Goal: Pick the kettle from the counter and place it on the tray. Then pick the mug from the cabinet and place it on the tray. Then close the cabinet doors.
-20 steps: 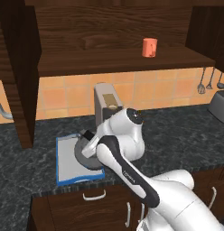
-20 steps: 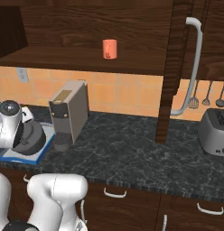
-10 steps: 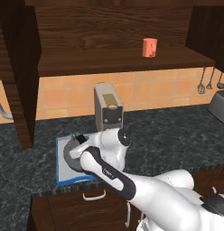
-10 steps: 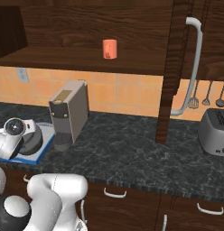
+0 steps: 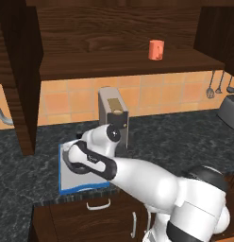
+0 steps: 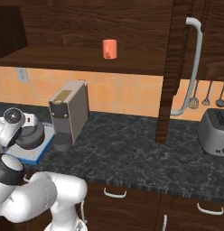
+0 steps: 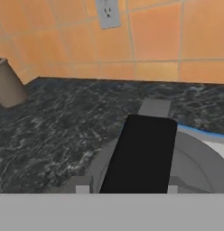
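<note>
The gripper (image 7: 124,189) sits low over the kettle (image 6: 30,135), its fingertips on either side of the black handle; whether it grips or has let go cannot be told. The kettle rests on the tray (image 5: 71,182), just beside the coffee machine (image 6: 68,115) on the worktop (image 6: 132,153). Since a second ago the arm has swung lower. The mug (image 5: 156,49) stands in the cabinet (image 5: 123,61).
</note>
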